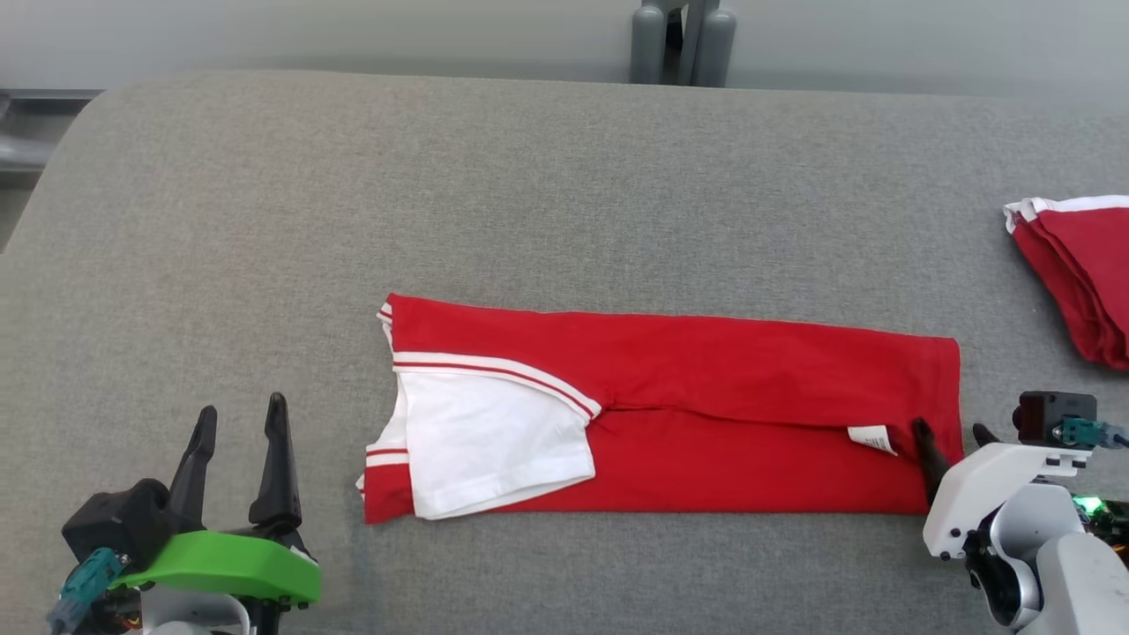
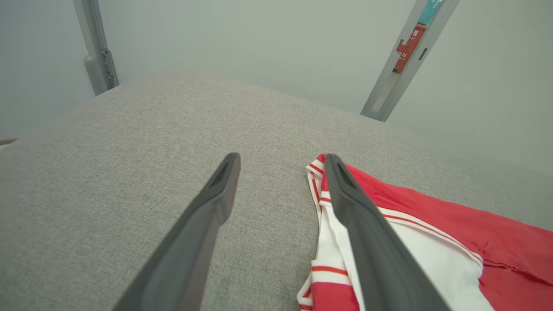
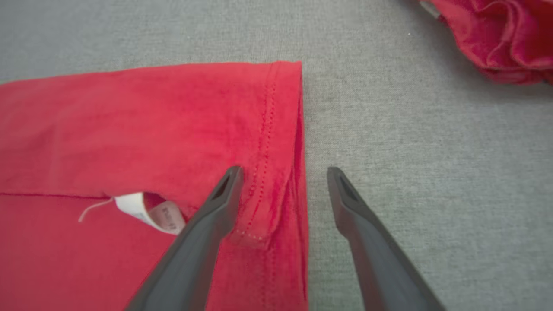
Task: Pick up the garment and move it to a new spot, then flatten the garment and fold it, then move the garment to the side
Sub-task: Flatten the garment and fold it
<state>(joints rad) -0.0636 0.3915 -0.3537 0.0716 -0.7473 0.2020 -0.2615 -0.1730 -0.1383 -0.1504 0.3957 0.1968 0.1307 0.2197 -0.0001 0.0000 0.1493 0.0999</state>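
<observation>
— Where was the garment when you looked?

— The garment (image 1: 706,388) lay flat in the middle of the desk (image 1: 529,176). It was folded into a long red rectangle of soft knit. A white sleeve (image 1: 494,450) trimmed with red and white stripes was at my left end, and a stitched hem at my right. A small white label (image 1: 871,438) poked out along the fold line.

— And your arms?

— My left gripper (image 1: 242,406) stood wide and held nothing, over the bare grey weave of the desk near the sleeve end. My right gripper (image 1: 950,428) was wide and empty too, straddling the hem. One dark tapered finger was over the red knit and the other over the grey weave. I couldn't tell whether it touched.

— Anything else?

— A bunched red cloth (image 1: 1080,273) with a white edge sat in loose folds, well apart at the far right.
</observation>
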